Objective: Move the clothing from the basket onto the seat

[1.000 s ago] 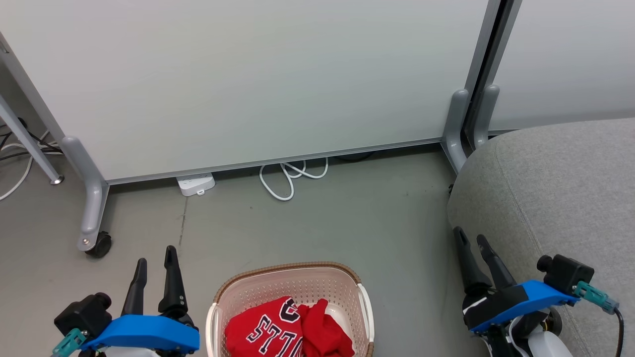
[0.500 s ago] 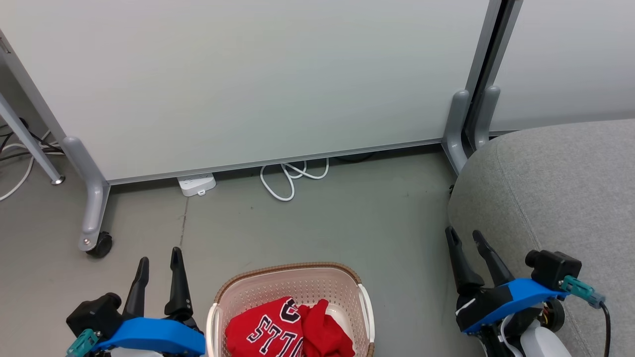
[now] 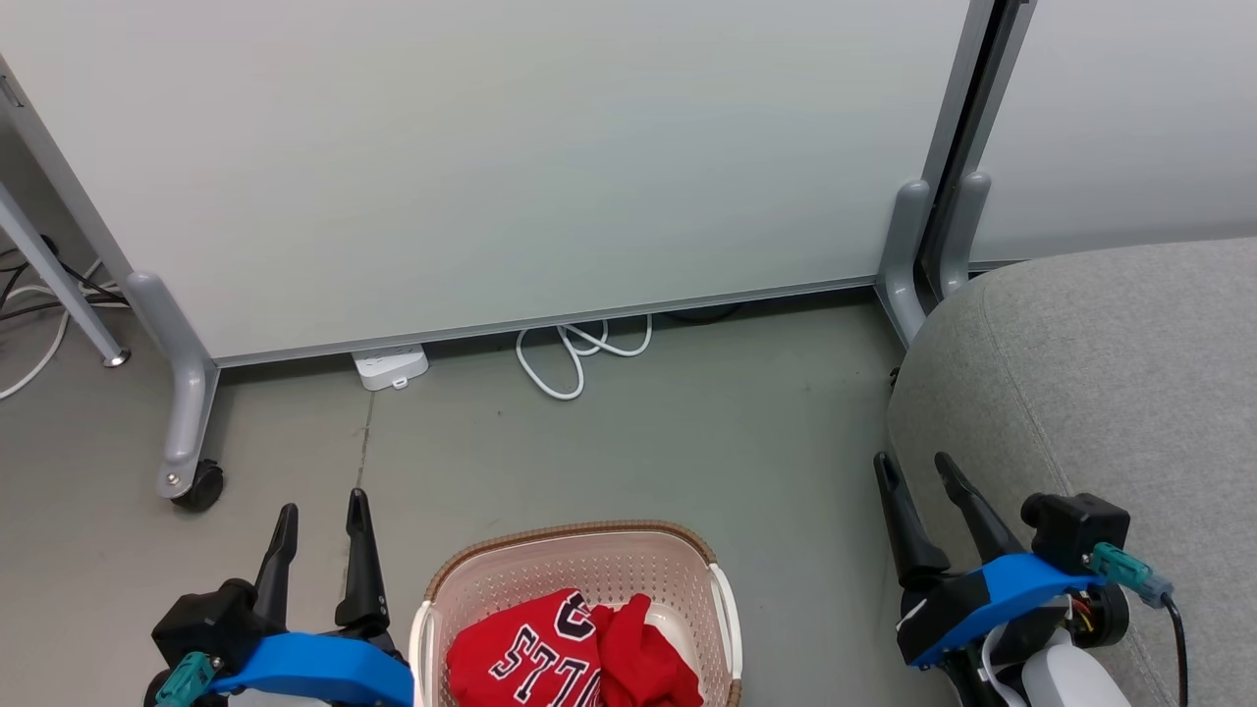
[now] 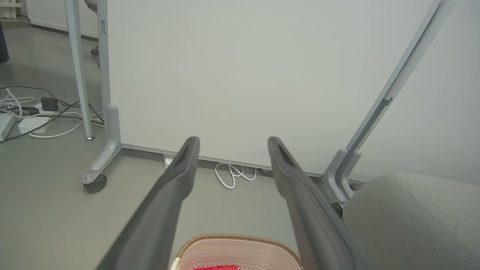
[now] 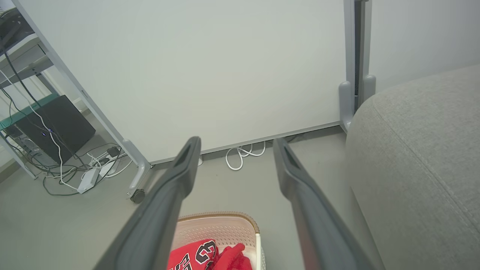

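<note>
— Looking at that left gripper, are its fingers spread or pinched?

— Spread wide, with nothing between them. The right gripper is the same: two long dark fingers well apart and empty.

— Where's the clothing from there?

— Between the two grippers, back toward the robot's body. The laundry basket stands on the floor just to the right of the left gripper, and well to the left of the right one. Both red pieces lie inside it. The lettered jersey is on the side nearer the left gripper. The plainer red garment is bunched against it on the side nearer the right gripper. Neither gripper touches the basket or the cloth.

— And the sofa cushion?

— Just beside the right gripper, on its outer side, rounded edge toward it. Whether the fingers brush the grey fabric I can't tell.

— What do the fingers point at?

— Both pairs point ahead at the partition panel. Beyond the left gripper's tips a power strip lies at the panel's foot. A white cable loops on the floor ahead, between the two grippers. One of the panel's caster wheels sits off the left gripper's outer side.
</note>
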Controlling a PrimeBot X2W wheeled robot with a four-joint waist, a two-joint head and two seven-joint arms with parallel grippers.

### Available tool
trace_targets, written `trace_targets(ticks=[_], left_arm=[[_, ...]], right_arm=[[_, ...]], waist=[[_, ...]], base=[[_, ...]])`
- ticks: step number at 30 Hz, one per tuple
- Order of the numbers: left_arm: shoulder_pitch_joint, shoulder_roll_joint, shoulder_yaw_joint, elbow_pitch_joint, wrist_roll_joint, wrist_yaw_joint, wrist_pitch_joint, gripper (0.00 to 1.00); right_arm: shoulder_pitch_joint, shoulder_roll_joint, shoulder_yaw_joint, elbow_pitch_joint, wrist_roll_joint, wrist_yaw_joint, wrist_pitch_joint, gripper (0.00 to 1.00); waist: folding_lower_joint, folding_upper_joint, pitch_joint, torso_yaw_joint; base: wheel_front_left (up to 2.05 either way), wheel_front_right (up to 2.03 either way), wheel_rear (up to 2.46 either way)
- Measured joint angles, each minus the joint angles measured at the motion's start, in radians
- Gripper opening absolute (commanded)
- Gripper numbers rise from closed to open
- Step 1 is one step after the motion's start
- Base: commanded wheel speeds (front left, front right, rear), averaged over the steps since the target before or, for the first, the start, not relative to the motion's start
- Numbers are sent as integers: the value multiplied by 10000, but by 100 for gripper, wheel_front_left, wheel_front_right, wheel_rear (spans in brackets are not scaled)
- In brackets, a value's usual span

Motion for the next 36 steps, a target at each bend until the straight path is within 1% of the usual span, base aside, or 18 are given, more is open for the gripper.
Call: trace_targets(ticks=[17, 28, 31, 36], left_arm=[[0, -12, -15, 27, 815, 0, -345, 100], [0, -13, -100, 25, 1478, 4, -523, 100], [0, -13, -132, 27, 1603, 17, -568, 100], [-2, -13, -159, 36, 1536, 46, -568, 100]], right_arm=[[-124, -10, -157, 29, -1730, 2, -318, 100], [-190, -13, -88, 27, -2775, 13, -418, 100], [-194, -15, -92, 29, -2984, 13, -422, 100], [-195, -15, -159, 25, -3012, 13, -416, 100]], waist=[[0, 0, -11, 17], [0, 0, -7, 12], [0, 0, -7, 12], [0, 0, -9, 10]], base=[[0, 0, 0], [0, 0, 0], [0, 0, 0], [0, 0, 0]])
